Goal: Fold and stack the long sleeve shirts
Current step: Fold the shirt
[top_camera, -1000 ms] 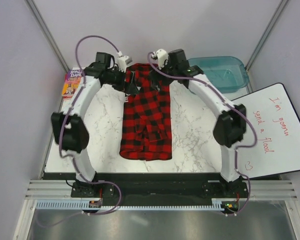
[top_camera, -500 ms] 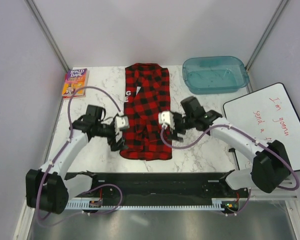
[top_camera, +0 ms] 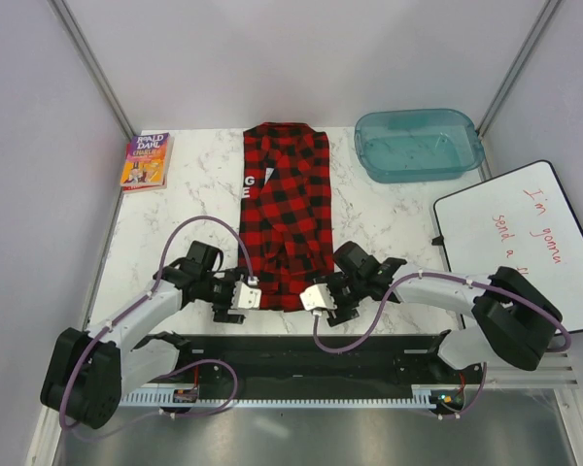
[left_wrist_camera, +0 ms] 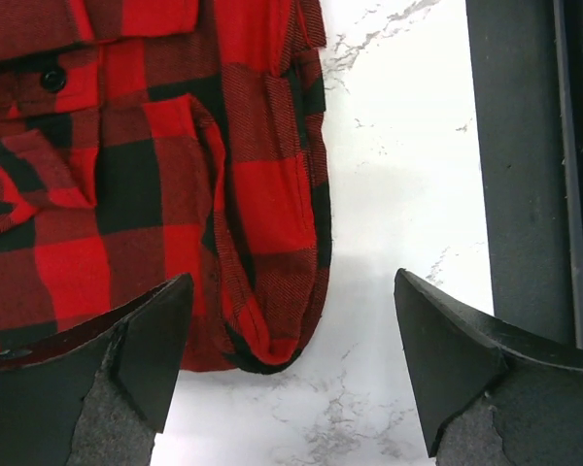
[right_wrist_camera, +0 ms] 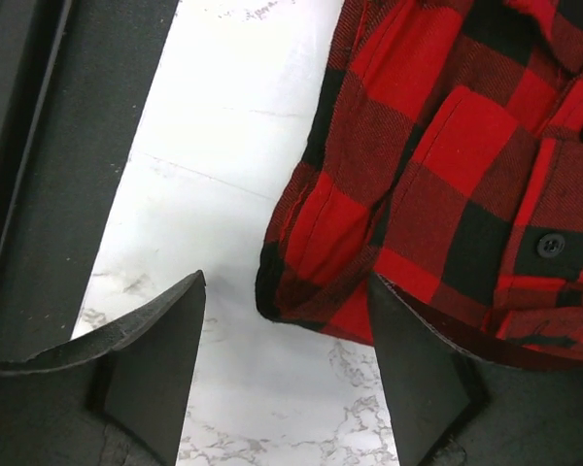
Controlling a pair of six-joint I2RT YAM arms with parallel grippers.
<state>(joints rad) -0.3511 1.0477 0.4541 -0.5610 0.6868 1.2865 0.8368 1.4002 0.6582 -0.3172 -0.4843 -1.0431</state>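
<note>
One long sleeve shirt (top_camera: 284, 214), red-and-black check, lies folded into a long narrow strip down the middle of the marble table, with white lettering showing at its left edge. My left gripper (top_camera: 248, 294) is at the strip's near left corner and my right gripper (top_camera: 316, 299) is at its near right corner. In the left wrist view the shirt corner (left_wrist_camera: 262, 320) lies between the open jaws of the left gripper (left_wrist_camera: 291, 388), one finger (left_wrist_camera: 136, 359) over the cloth. In the right wrist view the shirt corner (right_wrist_camera: 311, 252) sits between the open jaws of the right gripper (right_wrist_camera: 287, 379).
A colourful paperback book (top_camera: 146, 160) lies at the far left. A teal plastic tub (top_camera: 418, 144) stands at the far right. A whiteboard (top_camera: 525, 252) with red writing leans off the table's right side. The black base rail (top_camera: 291, 345) runs just behind both grippers.
Both arms swung back from the shirt's far end to its near corners and came down low over the table. Both jaws have narrowed a little.
</note>
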